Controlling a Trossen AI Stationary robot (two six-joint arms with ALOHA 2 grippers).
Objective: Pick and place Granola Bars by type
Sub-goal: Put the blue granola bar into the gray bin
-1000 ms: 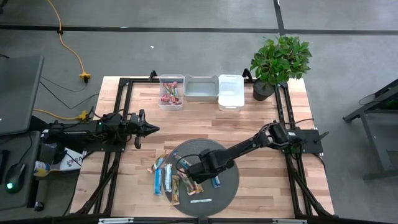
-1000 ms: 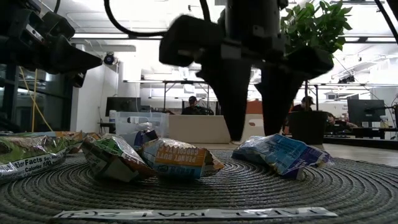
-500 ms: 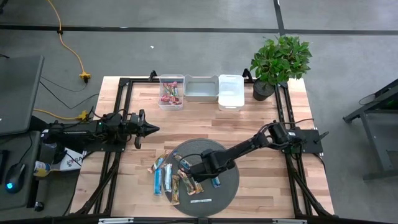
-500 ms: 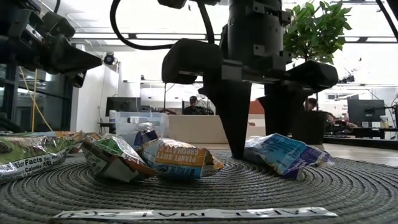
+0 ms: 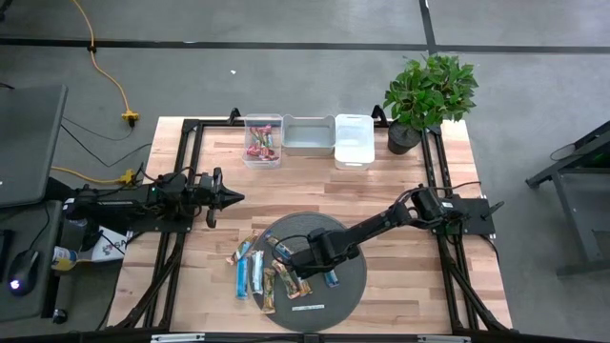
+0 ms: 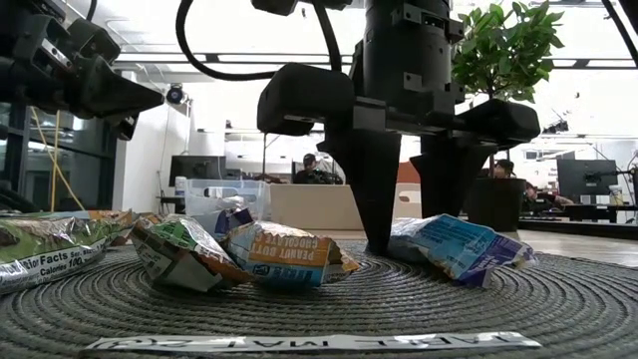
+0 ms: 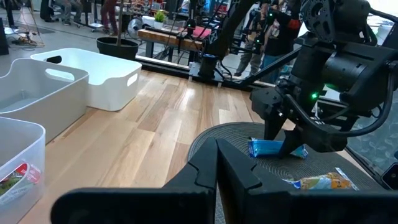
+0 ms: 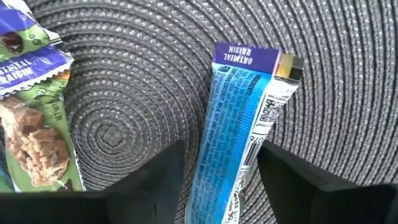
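Bench of pale wood carries a round dark woven mat, and the right tool is down on that mat. Beyond the tool, at the bench's far edge, stand three bins in a row: a clear bin already holding a few bars, a grey bin and a white bin. Left tool waits well off to the side over bare wood, fingers shut and empty.

Right tool is open, one finger on each side of a blue Oatmeal Raisin bar, tips at mat level; no grip yet. Other granola bars lie fanned just beside it, over the mat's edge, and the nearest, a green and purple oatmeal bar, sits close outside one finger.

The blue bar lies flat, its long axis running straight out from the tool between the fingers, purple end away from the wrist, slightly skewed toward one finger.

Judgement for this step: close squarely across the bar's narrow width, about mid-length, so it does not pivot when lifted. Keep the tips low enough to catch the foil edges, not skate over them. Watch that the neighbouring bar is not caught, then lift straight up.
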